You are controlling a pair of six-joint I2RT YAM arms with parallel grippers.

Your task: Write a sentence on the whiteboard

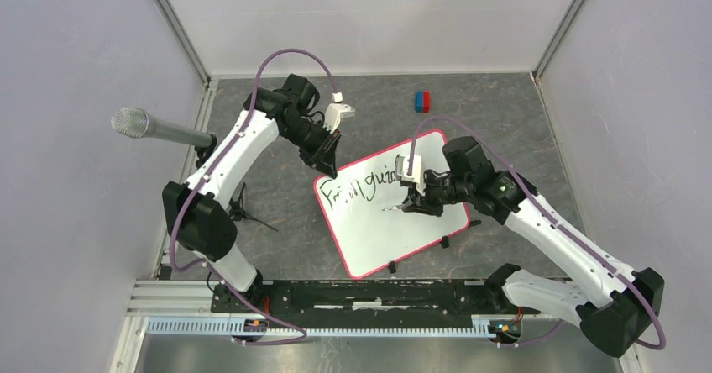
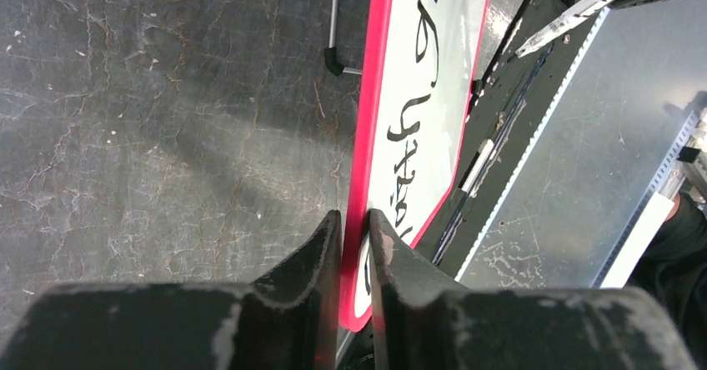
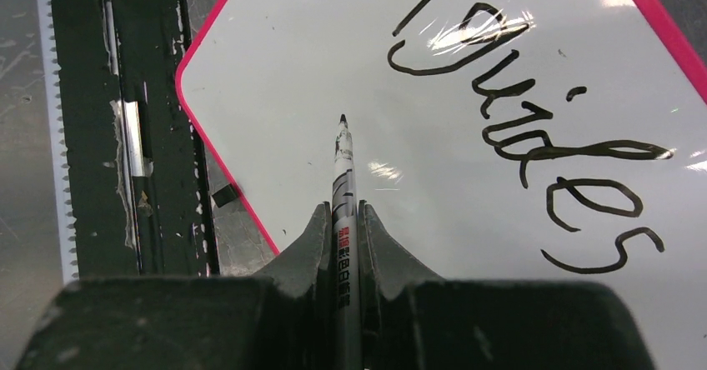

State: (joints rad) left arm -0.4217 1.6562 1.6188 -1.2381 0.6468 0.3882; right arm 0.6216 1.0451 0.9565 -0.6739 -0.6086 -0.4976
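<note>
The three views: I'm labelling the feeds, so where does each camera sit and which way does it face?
Top external: above and behind the robot, looking down at the whiteboard; the left arm and right arm show.
Left wrist: along the left gripper, shut on the whiteboard's rim.
Right wrist: along the right gripper, shut on the marker, toward the sentence.
Shared: all see the whiteboard.

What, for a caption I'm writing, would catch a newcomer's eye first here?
The red-rimmed whiteboard lies tilted mid-table, with black handwriting across its far part. The right arm's jaws pinch a marker, its tip aimed at the bare white below the words, while the left arm's jaws clamp the board's far-left corner. A microphone pokes in from the left.
</note>
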